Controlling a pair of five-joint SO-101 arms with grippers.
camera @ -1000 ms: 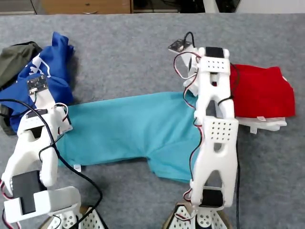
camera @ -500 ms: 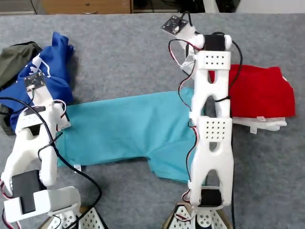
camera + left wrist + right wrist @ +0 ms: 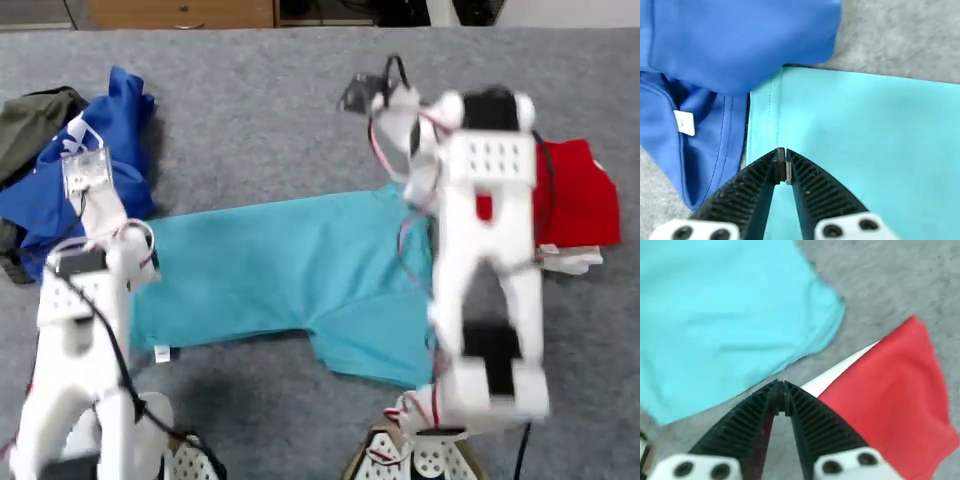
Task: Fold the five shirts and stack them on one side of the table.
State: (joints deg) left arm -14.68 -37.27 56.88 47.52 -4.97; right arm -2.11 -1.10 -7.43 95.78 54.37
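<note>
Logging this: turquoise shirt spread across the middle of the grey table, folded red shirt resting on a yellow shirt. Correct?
Not quite: the folded red shirt rests on a white shirt, not a yellow one, as the right wrist view shows. The turquoise shirt is spread across the middle of the grey table.

The grey, felt-like worktop [image 3: 260, 110] carries a turquoise shirt [image 3: 280, 270] spread flat mid-surface. A crumpled blue shirt [image 3: 120, 120] and an olive garment [image 3: 30, 125] lie at one end, a folded white shirt [image 3: 570, 260] (under a red shirt [image 3: 580, 195]) at the other.

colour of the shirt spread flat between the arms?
Turquoise shirt, plain, no pattern. Clearest in the high view.
</note>
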